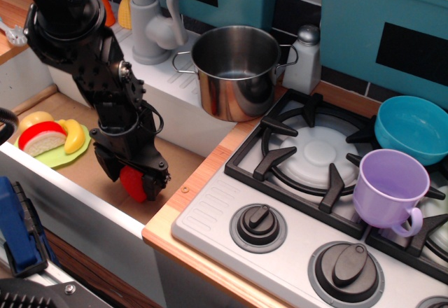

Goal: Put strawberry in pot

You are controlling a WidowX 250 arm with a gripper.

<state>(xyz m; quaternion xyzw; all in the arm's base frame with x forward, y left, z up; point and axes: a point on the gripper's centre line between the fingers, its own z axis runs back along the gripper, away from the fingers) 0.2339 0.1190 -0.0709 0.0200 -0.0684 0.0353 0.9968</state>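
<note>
The red strawberry [133, 183] lies on the brown floor of the sink, near its right front corner. My black gripper [132, 173] has come down over it, with one finger on each side. The jaws still stand apart and I see no squeeze on the fruit. The arm hides the strawberry's top. The shiny steel pot [234, 70] stands upright and empty on the white ledge behind the sink, up and to the right of the gripper.
A green plate [52, 155] with a red-and-white slice and a banana lies at the sink's left. A grey faucet [150, 24] stands behind. The stove [308, 154] is on the right with a teal bowl [413, 127], a lilac mug [388, 189] and a white shaker [304, 57].
</note>
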